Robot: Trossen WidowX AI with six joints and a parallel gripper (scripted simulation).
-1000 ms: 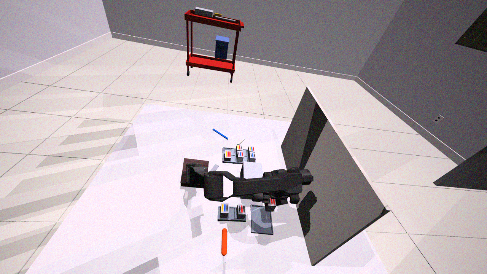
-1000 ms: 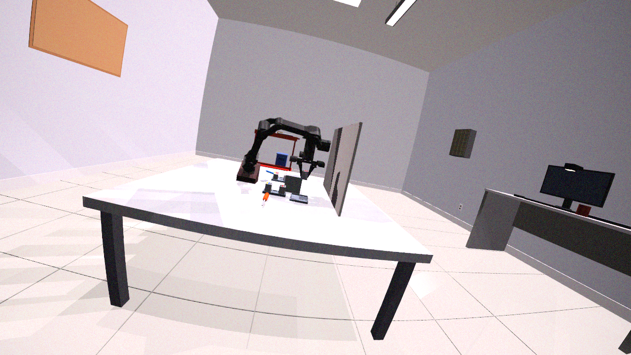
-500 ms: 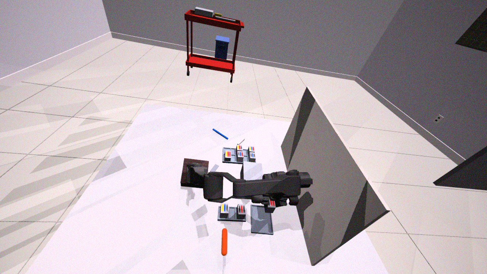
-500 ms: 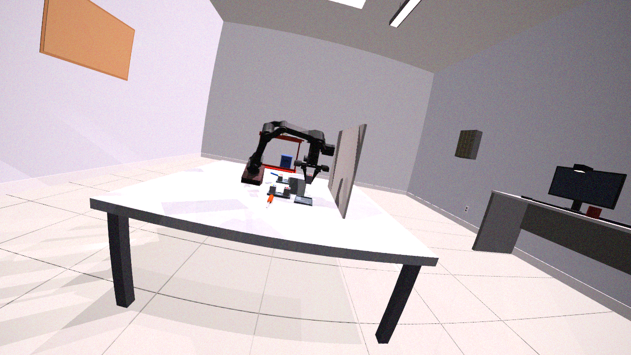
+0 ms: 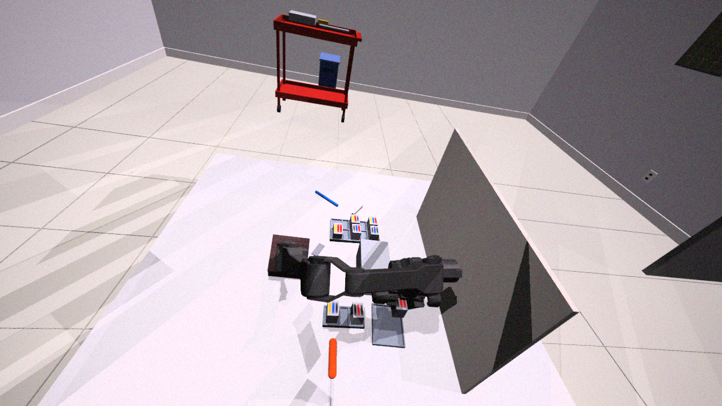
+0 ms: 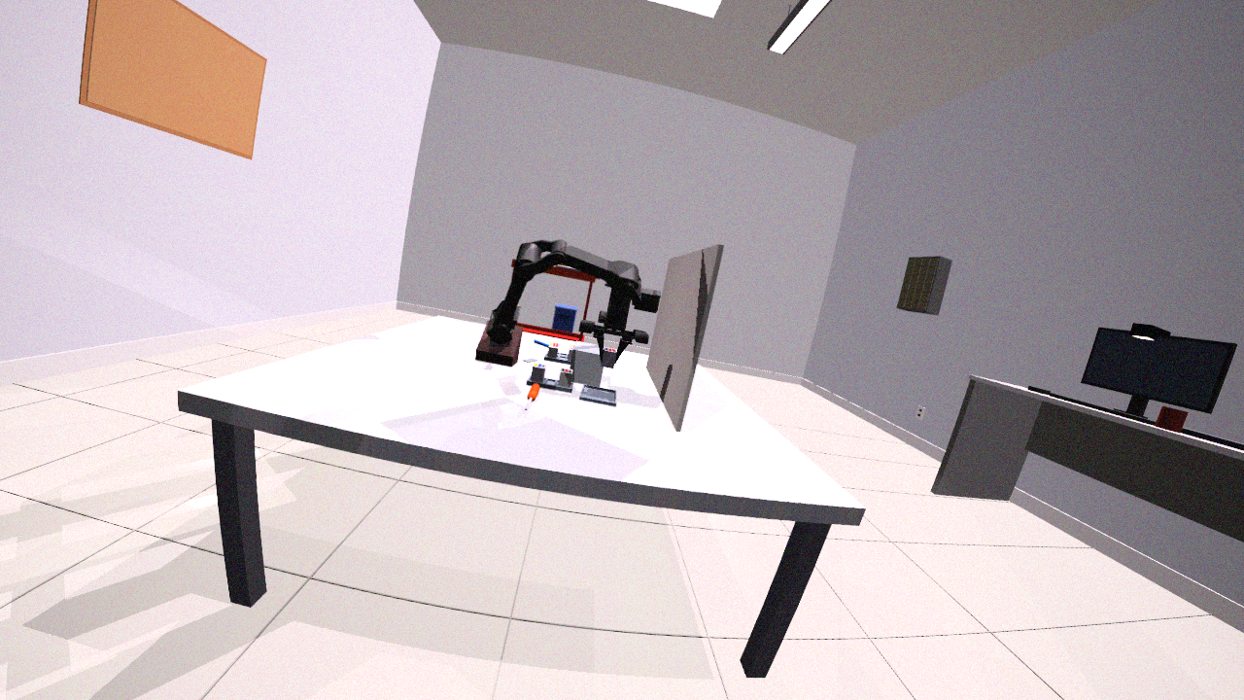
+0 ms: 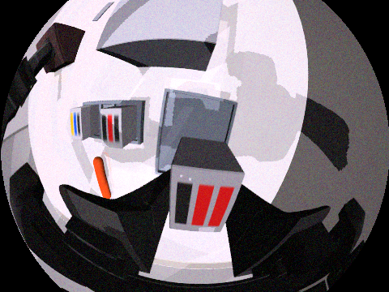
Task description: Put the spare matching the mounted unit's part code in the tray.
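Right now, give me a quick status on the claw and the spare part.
Claw shut on spare with black-red-red stripes. Spare held above tray, not released. Nothing between spare and tray.

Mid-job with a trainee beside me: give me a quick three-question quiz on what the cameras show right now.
1. True or false: the tool is shut on the small grey block with one black and two red stripes.
2. How many spare blocks stand in the grey rack beside the flat grey tray? A one, B two, C four.
3. Fill in: the screwdriver near that rack has an ___ handle.
Key: 1 true; 2 B; 3 orange.
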